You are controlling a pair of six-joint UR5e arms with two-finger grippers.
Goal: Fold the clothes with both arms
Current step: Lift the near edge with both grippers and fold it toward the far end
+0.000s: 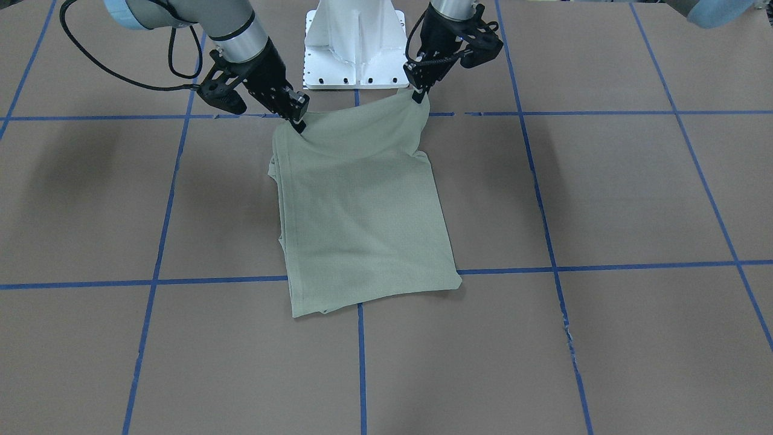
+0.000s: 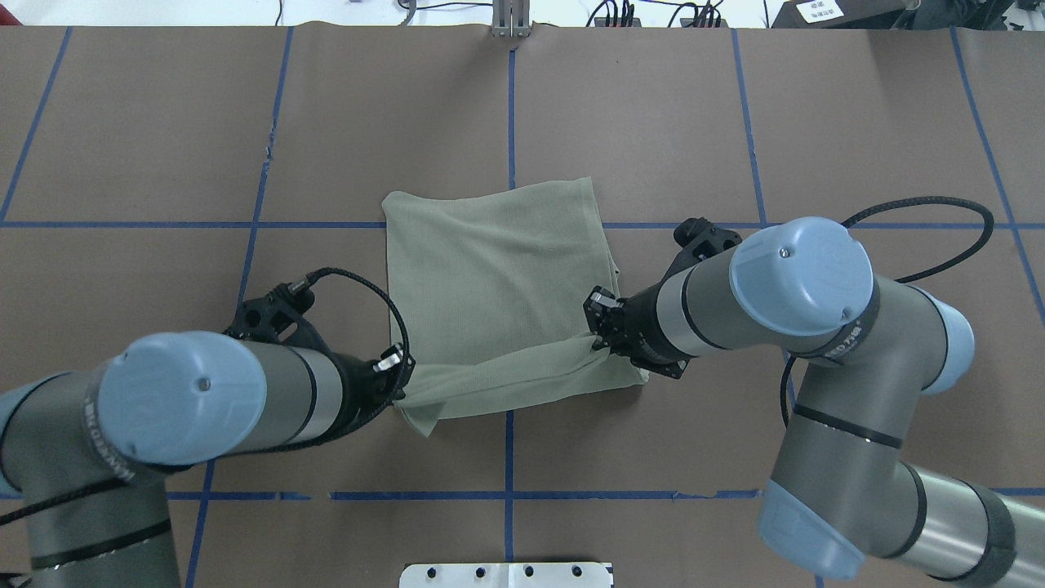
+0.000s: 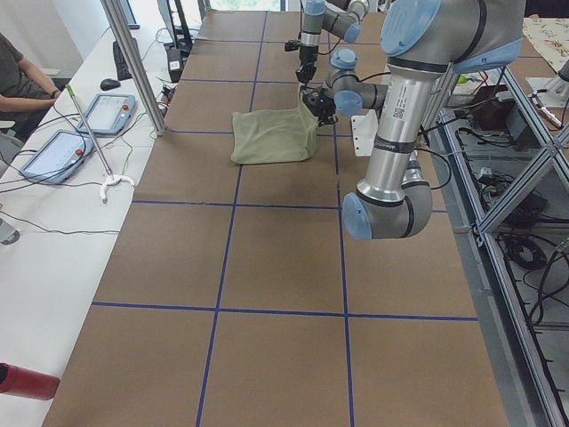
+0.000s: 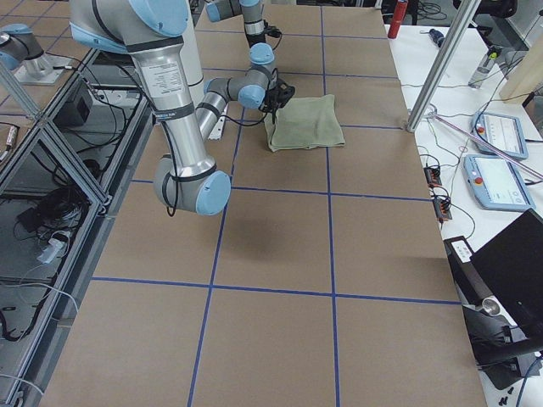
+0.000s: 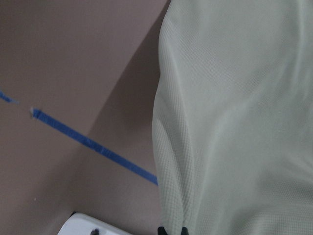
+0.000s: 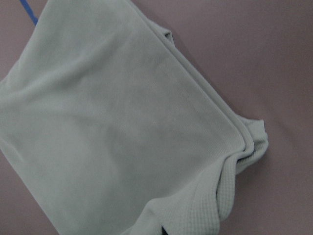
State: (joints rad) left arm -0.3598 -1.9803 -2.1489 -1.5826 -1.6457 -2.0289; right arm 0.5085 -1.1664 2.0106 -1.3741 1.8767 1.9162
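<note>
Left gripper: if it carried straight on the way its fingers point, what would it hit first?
The left gripper is pinching the sage-green shirt, so it would push into that cloth first, then probably the brown table beneath; depth is unclear.

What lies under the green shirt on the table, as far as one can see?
The shirt lies on the brown table; the blue tape lines run under it. The left gripper and right gripper pinch its edge. Anything else beneath is covered.
</note>
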